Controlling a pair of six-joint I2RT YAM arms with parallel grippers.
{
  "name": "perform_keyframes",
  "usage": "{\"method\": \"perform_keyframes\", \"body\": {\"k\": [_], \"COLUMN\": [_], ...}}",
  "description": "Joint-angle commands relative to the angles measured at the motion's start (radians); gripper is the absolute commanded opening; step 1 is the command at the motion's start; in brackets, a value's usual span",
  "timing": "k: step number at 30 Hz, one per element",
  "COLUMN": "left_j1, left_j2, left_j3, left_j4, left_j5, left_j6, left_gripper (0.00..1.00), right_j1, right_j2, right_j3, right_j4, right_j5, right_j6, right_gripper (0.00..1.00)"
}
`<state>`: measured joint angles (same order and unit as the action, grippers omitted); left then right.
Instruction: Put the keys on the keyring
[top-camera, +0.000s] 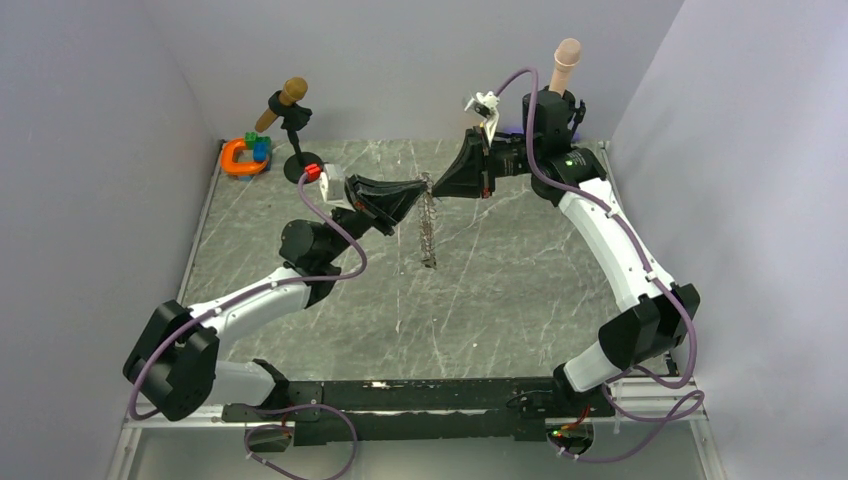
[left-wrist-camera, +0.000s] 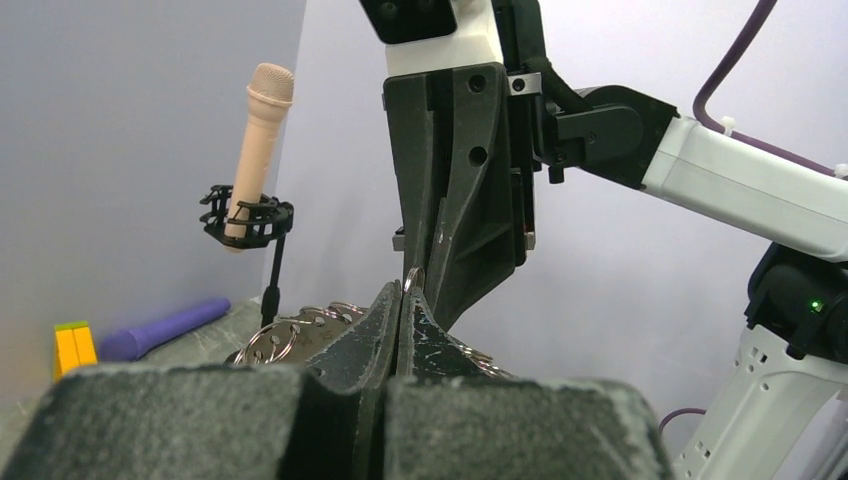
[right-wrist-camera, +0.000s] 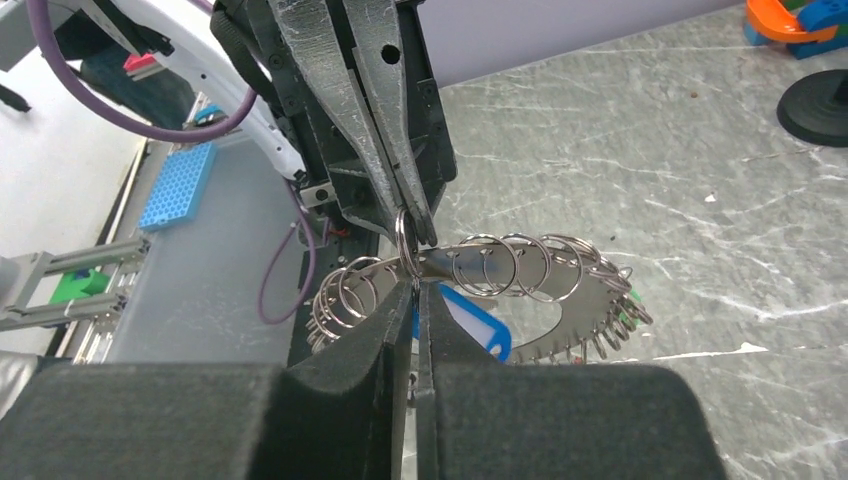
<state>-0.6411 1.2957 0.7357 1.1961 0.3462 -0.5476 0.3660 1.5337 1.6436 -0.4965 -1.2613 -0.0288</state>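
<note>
Over the far middle of the grey marble tabletop (top-camera: 500, 290), the left tool (right-wrist-camera: 418, 232) and right tool (right-wrist-camera: 413, 320) both pinch the wide grey metal keyring fringed with small loops (right-wrist-camera: 565, 335), held in the air between them—threading seems in hand—and the next move likely calls for parting a loop for the blue-headed key (right-wrist-camera: 470, 330) seen just beneath.

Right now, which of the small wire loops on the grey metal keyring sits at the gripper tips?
The lone upright loop where the left gripper and right gripper meet; the other loops on the grey metal keyring fan out either side.
</note>
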Motion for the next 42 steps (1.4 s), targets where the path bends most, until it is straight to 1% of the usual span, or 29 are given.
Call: {"method": "perform_keyframes", "body": {"k": [1, 7, 10, 14, 23, 26, 36, 40, 42], "left_j1": [0.012, 0.035, 0.042, 0.046, 0.047, 0.047, 0.048, 0.048, 0.049], "left_j2": [0.005, 0.023, 0.025, 0.032, 0.049, 0.051, 0.039, 0.027, 0.015], "left_j3": [0.058, 0.060, 0.057, 0.064, 0.077, 0.077, 0.079, 0.079, 0.081], "left_j4": [0.152, 0.162, 0.161, 0.160, 0.175, 0.169, 0.112, 0.080, 0.036], "left_j5": [0.022, 0.090, 0.106, 0.137, 0.170, 0.167, 0.146, 0.150, 0.161], "left_j6": [-0.053, -0.089, -0.101, -0.118, -0.145, -0.146, -0.124, -0.112, -0.099], "left_gripper": [0.00, 0.00, 0.00, 0.00, 0.00, 0.00, 0.00, 0.00, 0.00], "right_j1": [0.006, 0.003, 0.004, 0.004, 0.012, 0.021, 0.037, 0.038, 0.037], "right_j2": [-0.033, -0.035, -0.031, -0.022, -0.006, -0.003, -0.006, -0.009, -0.009], "right_j3": [0.048, 0.101, 0.121, 0.138, 0.133, 0.142, 0.148, 0.164, 0.173], "right_j4": [-0.059, -0.109, -0.122, -0.124, -0.130, -0.147, -0.206, -0.236, -0.252], "right_j5": [0.013, -0.007, -0.016, -0.019, 0.004, 0.007, 0.038, 0.051, 0.059], "right_j6": [-0.054, -0.109, -0.128, -0.134, -0.158, -0.174, -0.248, -0.284, -0.304], "right_gripper": [0.15, 0.33, 0.37, 0.39, 0.40, 0.35, 0.07, 0.00, 0.00]}}
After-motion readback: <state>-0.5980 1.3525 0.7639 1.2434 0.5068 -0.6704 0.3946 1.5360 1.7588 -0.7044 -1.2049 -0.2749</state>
